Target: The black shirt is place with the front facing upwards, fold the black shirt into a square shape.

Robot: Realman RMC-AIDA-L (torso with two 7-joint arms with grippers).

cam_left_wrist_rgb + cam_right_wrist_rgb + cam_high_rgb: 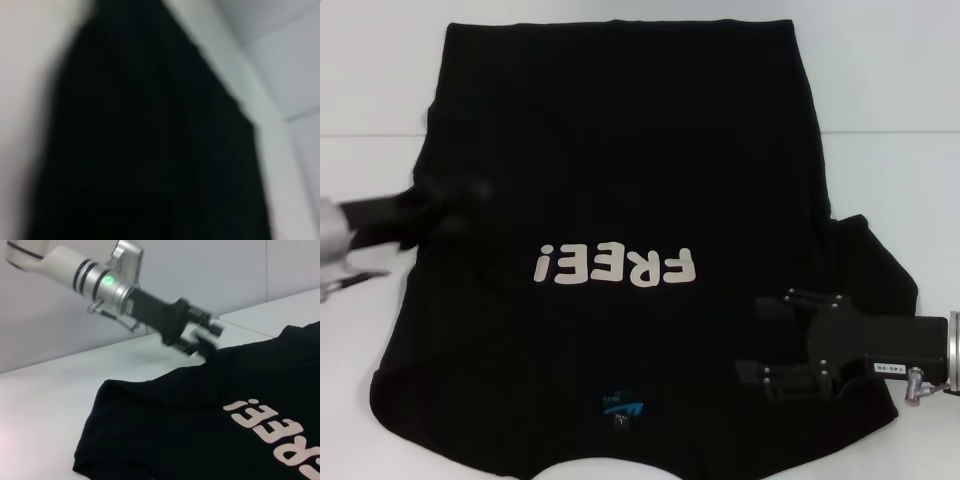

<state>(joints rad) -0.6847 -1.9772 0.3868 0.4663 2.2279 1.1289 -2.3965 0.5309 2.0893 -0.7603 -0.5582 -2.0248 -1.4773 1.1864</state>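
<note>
The black shirt lies spread front-up on the white table, its pale "FREE!" lettering upside down to me and its blue neck label at the near edge. My left gripper is at the shirt's left edge, level with the lettering, blurred against the cloth; the right wrist view shows the left gripper right at that edge, where the outline kinks. My right gripper stands open low over the shirt's right side beside the spread-out right sleeve. The left wrist view shows the black shirt close up with white table on both sides.
White table surface surrounds the shirt on the left, far side and right. A seam in the table runs across behind the shirt's right side. A thin dark part of the left arm sticks out from its side.
</note>
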